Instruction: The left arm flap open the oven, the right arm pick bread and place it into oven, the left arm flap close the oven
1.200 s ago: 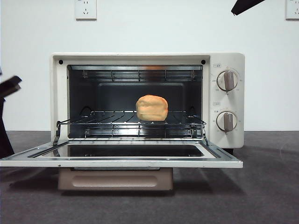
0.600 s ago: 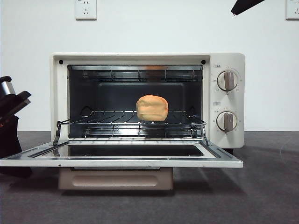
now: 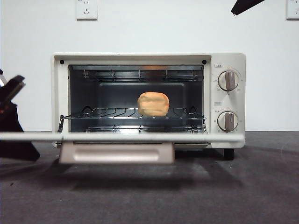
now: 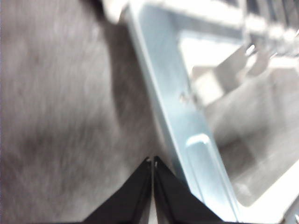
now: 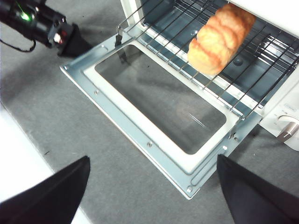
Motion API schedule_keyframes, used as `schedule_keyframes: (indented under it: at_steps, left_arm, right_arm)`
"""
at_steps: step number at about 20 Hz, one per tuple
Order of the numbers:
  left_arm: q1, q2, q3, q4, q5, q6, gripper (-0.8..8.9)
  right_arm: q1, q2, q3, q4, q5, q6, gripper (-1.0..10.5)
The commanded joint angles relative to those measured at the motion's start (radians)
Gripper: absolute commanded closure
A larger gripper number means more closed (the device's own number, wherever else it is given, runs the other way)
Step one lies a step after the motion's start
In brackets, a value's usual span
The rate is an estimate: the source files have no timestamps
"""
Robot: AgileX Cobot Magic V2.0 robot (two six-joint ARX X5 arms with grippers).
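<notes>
Your left gripper (image 4: 152, 163), jaws pressed together and empty, sits just beside the outer corner of the toaster oven's (image 3: 229, 60) open door (image 5: 154, 140), while your right gripper (image 5: 152, 186) hangs wide open above that door, the bread (image 3: 153, 104) lying beyond it on the wire rack (image 3: 117, 113).

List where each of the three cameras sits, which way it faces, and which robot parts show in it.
Front view: low at table height, facing the oven with the bread on its rack; a dark arm at the side edge.
Left wrist view: on the left arm, looking down at the door's edge; left tool shut.
Right wrist view: above the oven door; right tool open, left arm far side.
Shared: the open door.
</notes>
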Motion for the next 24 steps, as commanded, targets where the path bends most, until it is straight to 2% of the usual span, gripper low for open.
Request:
schedule_keyframes:
  at_steps: [1, 11, 17, 20, 24]
  left_arm:
    - [0.003, -0.034, 0.012, 0.070, 0.053, -0.036, 7.98]
    - [0.010, -0.139, 0.014, 0.320, 0.053, -0.174, 7.98]
    - [0.006, -0.208, 0.014, 0.307, 0.053, -0.173, 7.98]
    - [0.000, -0.293, 0.040, 0.197, 0.037, -0.135, 7.97]
    - [-0.039, -0.418, 0.162, -0.142, -0.085, 0.042, 7.97]
  right_arm:
    - [0.009, 0.007, 0.018, 0.006, 0.000, -0.007, 5.1]
    - [0.010, 0.007, 0.018, 0.006, -0.001, 0.023, 5.1]
    - [0.010, 0.008, 0.018, 0.007, 0.003, 0.023, 5.1]
    - [0.010, 0.008, 0.018, 0.017, 0.033, 0.023, 5.1]
    - [0.010, 0.009, 0.018, 0.052, 0.052, 0.023, 5.1]
